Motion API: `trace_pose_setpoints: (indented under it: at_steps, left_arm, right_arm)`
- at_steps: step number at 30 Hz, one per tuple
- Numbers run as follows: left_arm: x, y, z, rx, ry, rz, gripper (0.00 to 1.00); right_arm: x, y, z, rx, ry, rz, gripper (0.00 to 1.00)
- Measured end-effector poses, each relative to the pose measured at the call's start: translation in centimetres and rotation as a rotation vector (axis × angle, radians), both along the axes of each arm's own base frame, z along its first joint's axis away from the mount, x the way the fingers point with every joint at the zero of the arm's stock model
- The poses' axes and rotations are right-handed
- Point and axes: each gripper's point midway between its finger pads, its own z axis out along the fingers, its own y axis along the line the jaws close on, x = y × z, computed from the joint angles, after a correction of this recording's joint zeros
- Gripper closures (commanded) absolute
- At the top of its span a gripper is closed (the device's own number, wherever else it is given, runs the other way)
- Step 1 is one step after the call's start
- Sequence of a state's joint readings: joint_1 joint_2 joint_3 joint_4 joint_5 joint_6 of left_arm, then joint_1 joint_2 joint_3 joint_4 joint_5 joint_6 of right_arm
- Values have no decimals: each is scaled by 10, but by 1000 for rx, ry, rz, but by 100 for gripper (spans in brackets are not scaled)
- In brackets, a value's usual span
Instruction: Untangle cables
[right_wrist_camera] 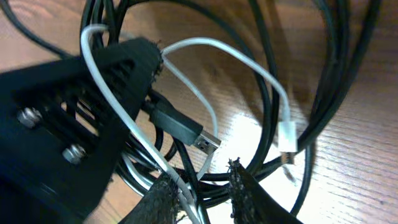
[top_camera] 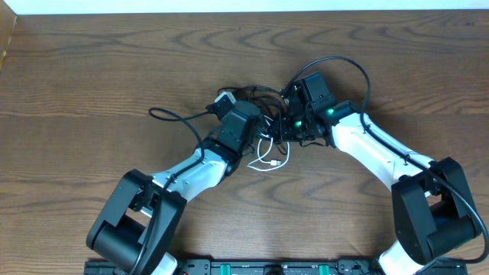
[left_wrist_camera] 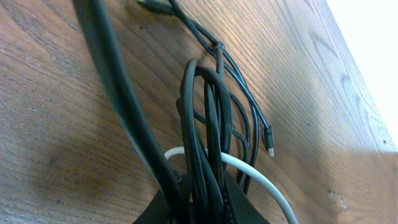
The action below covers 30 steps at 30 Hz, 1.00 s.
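Clamping a bundle of black cords, the left gripper is closed tight, a white cord looping past its tips. Beyond, the right gripper straddles the same cords, jaws narrowly apart, grip unclear. All lies midway across the wooden table.

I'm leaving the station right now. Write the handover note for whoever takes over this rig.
Left gripper: shut on a bunch of the black cables.
Right gripper: fingers apart around strands of the tangle, no clamp visible.
Cables: one knot mid-table between the two arms, with the white cable threaded through the black loops.
Done: no cable separated yet.
Left: work each cable free of the knot and lay them apart.
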<state>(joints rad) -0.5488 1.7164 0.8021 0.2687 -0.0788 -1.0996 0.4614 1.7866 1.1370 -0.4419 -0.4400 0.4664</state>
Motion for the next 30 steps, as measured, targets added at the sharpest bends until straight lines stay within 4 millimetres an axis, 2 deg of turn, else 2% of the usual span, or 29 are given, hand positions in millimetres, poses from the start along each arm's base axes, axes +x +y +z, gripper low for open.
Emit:
trace_pose_setpoints:
  at_steps: [5,8,9,10,17,20,22,24,27,30]
  left_arm:
    - [0,0,-1,-25,15,-15,92]
    - [0,-1,-1,-30,18,-20,92]
    - [0,-1,-1,-31,19,-21,92]
    - [0,-1,-1,-31,19,-22,92]
    - [0,0,-1,-21,15,-28,92]
    - [0,0,-1,16,4,-67,92]
    - [-3,1,-4,49,6,-95,92]
    - [-6,2,-8,78,16,-122,92]
    - [-11,3,-12,115,31,-160,90]
    - [-14,5,-14,139,37,-177,88]
  right_arm:
    - [-6,5,0,36,14,27,80]
    - [-8,8,2,53,16,43,89]
    - [-8,9,2,57,15,48,98]
    - [-8,9,3,60,15,53,99]
    - [-9,9,3,58,-3,83,99]
    - [-8,2,2,44,-5,83,99]
    - [-3,-16,7,23,-10,45,99]
    - [9,-41,20,5,-45,-24,99]
    - [30,-99,62,-20,-150,-176,99]
    - [35,-145,97,-39,-235,-300,99]
